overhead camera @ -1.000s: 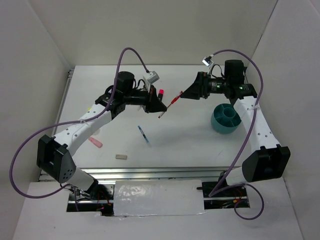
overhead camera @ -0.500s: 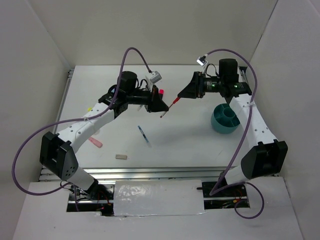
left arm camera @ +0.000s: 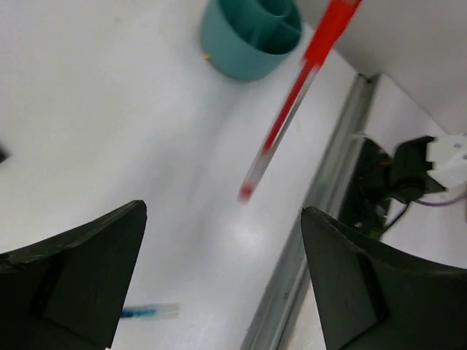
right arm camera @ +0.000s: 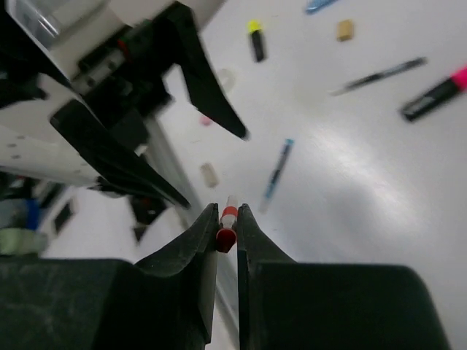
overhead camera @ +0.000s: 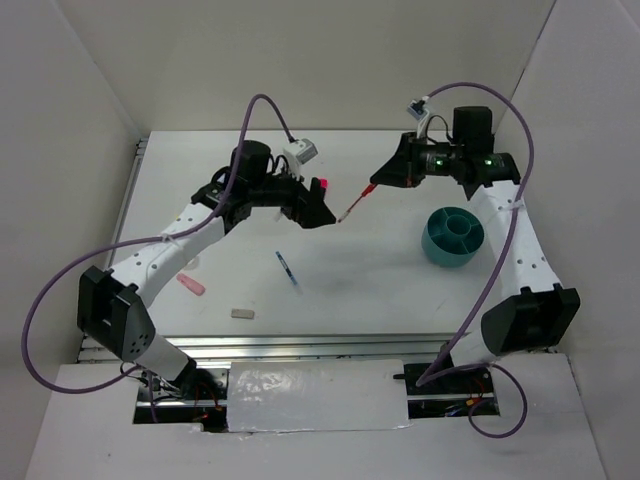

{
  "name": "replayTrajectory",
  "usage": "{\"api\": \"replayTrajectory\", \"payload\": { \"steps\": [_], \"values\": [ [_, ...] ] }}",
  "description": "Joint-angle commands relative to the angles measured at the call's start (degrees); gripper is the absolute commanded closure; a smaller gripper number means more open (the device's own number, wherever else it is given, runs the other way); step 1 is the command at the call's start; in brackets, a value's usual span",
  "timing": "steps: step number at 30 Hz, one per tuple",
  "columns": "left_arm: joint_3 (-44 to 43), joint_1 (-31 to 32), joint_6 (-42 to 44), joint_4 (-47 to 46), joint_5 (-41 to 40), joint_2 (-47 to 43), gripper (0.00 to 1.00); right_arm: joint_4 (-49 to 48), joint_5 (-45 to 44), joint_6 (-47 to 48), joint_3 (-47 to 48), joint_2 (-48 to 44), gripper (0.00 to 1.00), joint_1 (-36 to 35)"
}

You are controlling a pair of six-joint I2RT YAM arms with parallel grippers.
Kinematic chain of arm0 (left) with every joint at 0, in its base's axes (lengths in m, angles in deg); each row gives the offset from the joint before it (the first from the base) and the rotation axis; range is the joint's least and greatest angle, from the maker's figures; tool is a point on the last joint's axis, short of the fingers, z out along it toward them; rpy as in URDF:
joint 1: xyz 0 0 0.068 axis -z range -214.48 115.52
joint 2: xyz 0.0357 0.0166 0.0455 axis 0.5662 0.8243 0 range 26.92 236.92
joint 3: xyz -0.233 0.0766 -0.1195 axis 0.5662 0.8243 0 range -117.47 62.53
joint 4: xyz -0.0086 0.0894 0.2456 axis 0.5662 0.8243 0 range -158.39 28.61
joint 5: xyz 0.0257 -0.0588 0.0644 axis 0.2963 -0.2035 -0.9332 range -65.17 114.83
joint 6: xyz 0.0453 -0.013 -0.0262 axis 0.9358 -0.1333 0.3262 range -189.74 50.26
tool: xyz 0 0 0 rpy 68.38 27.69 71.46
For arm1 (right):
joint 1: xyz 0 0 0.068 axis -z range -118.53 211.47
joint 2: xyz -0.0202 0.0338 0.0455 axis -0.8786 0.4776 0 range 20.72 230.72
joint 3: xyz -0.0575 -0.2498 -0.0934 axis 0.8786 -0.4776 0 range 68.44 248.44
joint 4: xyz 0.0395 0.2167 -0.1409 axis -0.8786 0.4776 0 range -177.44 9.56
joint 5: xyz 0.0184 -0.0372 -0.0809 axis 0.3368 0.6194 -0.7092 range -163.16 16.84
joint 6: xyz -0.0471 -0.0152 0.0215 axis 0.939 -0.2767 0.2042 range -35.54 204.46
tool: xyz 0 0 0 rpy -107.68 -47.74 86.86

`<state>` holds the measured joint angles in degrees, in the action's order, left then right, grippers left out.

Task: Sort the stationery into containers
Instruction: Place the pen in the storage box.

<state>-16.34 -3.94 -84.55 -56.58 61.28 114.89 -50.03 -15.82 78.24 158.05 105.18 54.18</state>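
found the red pen (left arm camera: 292,102) up in the air over the far middle of the surface (overhead camera: 380,290), slanted and touching nothing below. noted the right pincer (right arm camera: 227,213) clenched on its red capped end. noted the left pincer (left arm camera: 222,213) released, fingers spread wide to either side of the pen's tip and apart from it. placed the teal cup (overhead camera: 447,256) near the right edge, well apart from the pen, dividers showing inside.

judged the step in hand a pass from left to right, the pen wholly in the right pincer's keeping and the carry to the cup not yet done. reckoned it best to draw the left pincer straight back so that neither finger brushed the tip. reckoned it wise to hold firm with the right, since only the very end was pinched and the long free part could swing. thought it safest to turn the pen tip-down over one compartment and lower it before letting go, lest it glance off a divider or tip the cup.

counted one red pen, one blue-clear pen (overhead camera: 288,270) near the middle, one thin dark pen (right arm camera: 378,75), one yellow-capped highlighter (right arm camera: 255,42), one pink-capped highlighter (right arm camera: 436,95), one tan eraser (right arm camera: 344,29) and a second tan eraser (right arm camera: 210,175), one pink eraser (overhead camera: 191,285) toward the left edge, one cup. made out a clear tape ring but no clip.
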Motion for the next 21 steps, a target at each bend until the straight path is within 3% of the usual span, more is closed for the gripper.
{"api": "replayTrajectory", "payload": {
  "steps": [1, 2, 3, 5, 9, 12, 21],
  "values": [
    [-2.69, -4.26, 2.94, 5.48, -8.74, -4.02, 0.01, 12.46, -9.83, 13.11, 6.88, -3.26, 1.0, 6.82],
    [-2.52, -5.57, 3.46, 6.37, -8.76, -4.55, 0.01, 15.56, -9.88, 13.16, 8.12, -2.91, 1.0, 6.85],
    [-2.52, -7.76, 5.12, 7.25, -10.15, -5.34, 0.01, 18.37, -17.02, 18.56, 9.52, -2.64, 1.0, 10.77],
    [-3.04, -9.27, 7.15, 11.55, -12.97, -5.52, 0.01, 21.73, -22.77, 22.29, 9.28, -2.99, 1.0, 14.3],
    [0.1, -11.91, 11.02, 13.94, -18.24, -7.97, 0.01, 17.71, -33.59, 27.83, 2.78, -8.16, 1.0, 22.47],
    [4.77, -12.53, 11.11, 10.43, -20.18, -10.7, 0.01, 15.51, -36.24, 29.77, -0.65, -8.88, 1.0, 24.24],
    [7.94, -12.61, 14.1, 11.75, -21.77, -12.02, 0.01, 11.11, -38.62, 30.83, -3.55, -6.6, 1.0, 24.87]
  ]
}}
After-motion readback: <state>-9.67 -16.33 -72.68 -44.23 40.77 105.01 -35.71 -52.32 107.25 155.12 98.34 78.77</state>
